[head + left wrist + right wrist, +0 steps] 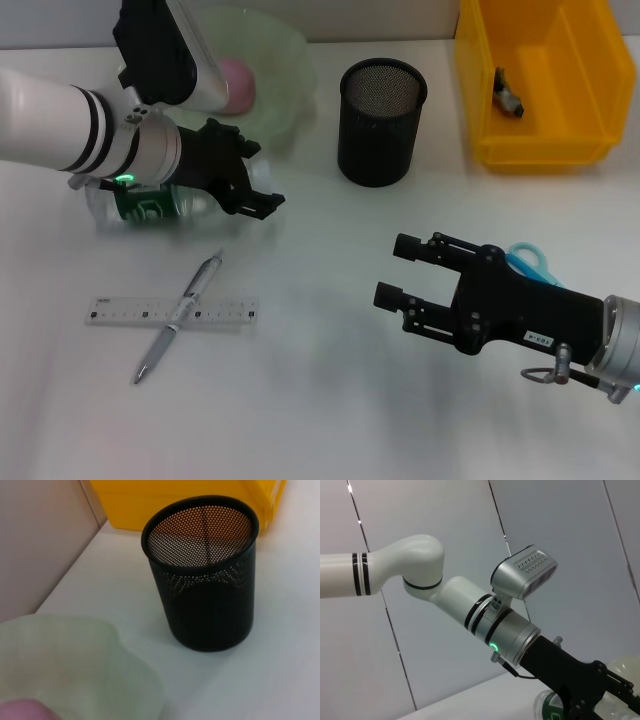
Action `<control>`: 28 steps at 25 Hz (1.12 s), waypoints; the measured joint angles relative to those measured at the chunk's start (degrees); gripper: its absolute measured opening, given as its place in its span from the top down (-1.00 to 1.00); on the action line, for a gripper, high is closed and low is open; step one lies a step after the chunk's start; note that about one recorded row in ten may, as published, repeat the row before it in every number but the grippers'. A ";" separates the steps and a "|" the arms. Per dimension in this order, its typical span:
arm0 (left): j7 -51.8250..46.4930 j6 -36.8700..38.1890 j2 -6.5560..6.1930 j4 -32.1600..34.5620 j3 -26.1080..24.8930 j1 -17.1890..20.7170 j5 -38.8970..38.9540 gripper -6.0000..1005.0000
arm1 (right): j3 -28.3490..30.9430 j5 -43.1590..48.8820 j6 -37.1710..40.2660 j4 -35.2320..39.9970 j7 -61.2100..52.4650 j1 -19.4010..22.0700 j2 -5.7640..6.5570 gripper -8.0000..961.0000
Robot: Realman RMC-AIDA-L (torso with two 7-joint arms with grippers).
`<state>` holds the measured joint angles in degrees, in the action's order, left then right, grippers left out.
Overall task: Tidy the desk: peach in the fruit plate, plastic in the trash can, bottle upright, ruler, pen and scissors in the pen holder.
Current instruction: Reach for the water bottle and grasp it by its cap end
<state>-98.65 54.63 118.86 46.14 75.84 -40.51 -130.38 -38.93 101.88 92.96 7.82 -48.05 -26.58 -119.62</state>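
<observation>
Two arms in frame: the left gripper (262, 203) is low over the bottle (150, 205), which lies on its side at the left of the table (330, 400), its fingers seemingly on either side of the neck end for righting it, though I cannot tell whether they have clamped. The right gripper (398, 270) hovers released at near right, above the scissors (530, 262). Peach (238, 85) already sits in the plate (285, 50) at far left; pen (180, 315) lies crossed over ruler (130, 312) at near left, pen holder (381, 120) empty at far centre.

White desk (330, 400) (grey wall panels (560, 530) behind)
</observation>
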 joint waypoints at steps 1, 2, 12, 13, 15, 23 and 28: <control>-0.08 -0.10 0.01 0.00 0.00 0.00 -0.01 -0.54 | 0.00 -0.01 0.00 0.00 0.01 -0.04 0.00 -0.42; -0.20 -0.23 0.05 0.00 0.00 -0.01 -0.02 -0.53 | 0.00 -0.02 0.00 0.00 0.01 -0.07 0.00 -0.42; -0.23 -1.02 0.05 -0.63 0.88 -0.16 -0.05 -0.46 | 0.00 -0.02 0.01 0.00 0.07 -0.06 0.00 -0.42; -0.23 -1.02 0.05 -0.89 0.92 -0.24 -0.04 -0.45 | 0.00 -0.02 0.00 0.00 0.07 -0.05 0.00 -0.42; -0.23 -1.02 0.05 -1.35 1.03 -0.36 -0.05 -0.43 | 0.00 -0.02 0.01 0.00 0.07 -0.05 0.00 -0.42; -0.59 -0.82 0.05 -1.35 1.54 -0.09 -0.62 -0.37 | 0.00 -0.02 0.03 -0.04 0.06 -0.04 0.00 -0.42; -0.96 -0.99 0.05 -1.39 1.65 -0.09 -1.65 -0.34 | 0.00 -0.02 0.03 -0.39 0.03 -0.36 0.00 -0.42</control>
<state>-99.60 53.64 118.91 44.75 77.49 -40.60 -132.03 -38.93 101.86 92.99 7.43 -48.02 -26.95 -119.61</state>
